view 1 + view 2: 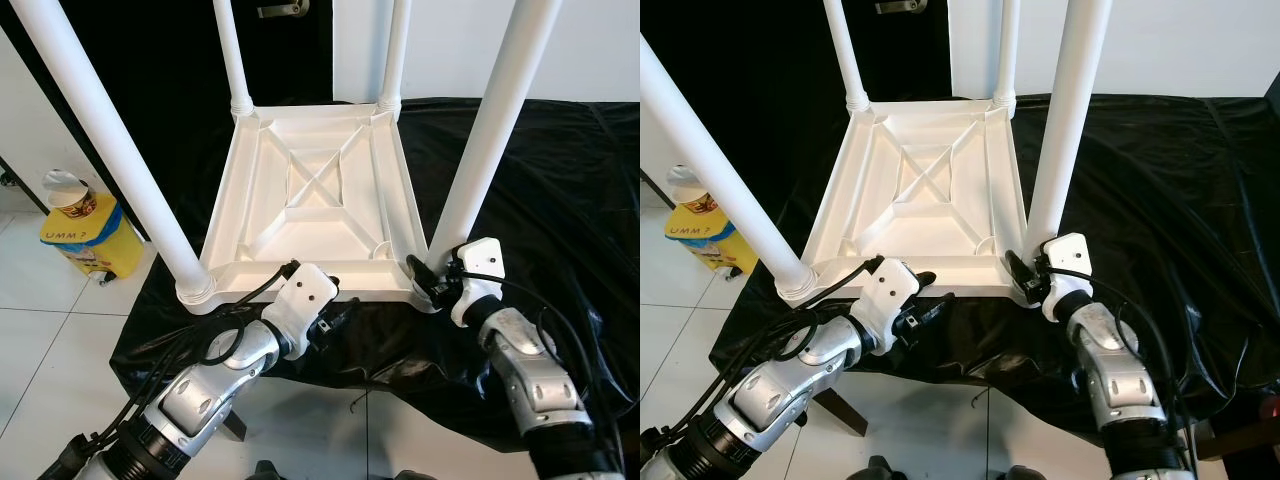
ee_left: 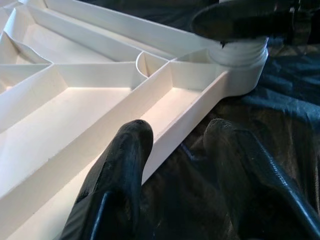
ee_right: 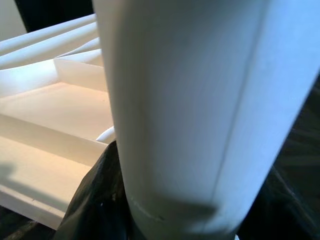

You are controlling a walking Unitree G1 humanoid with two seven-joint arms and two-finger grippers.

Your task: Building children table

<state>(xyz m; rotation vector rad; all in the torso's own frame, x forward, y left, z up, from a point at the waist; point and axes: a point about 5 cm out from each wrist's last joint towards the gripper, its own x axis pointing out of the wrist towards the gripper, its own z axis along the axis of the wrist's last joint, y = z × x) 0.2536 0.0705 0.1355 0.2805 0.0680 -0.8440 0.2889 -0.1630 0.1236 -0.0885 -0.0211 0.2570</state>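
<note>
Table [image 1: 315, 195]: ribbed white plastic, inverted on glossy black sheet [image 1: 560, 190].

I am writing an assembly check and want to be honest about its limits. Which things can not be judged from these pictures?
- Leg tops: all four white legs are cut off by the picture's edge in both eye views.
- Right end effector: in the right wrist view the near right leg hides its fingertips, so its grip is unclear.
- Table top: its face lies down on the black cloth, hidden.
</note>
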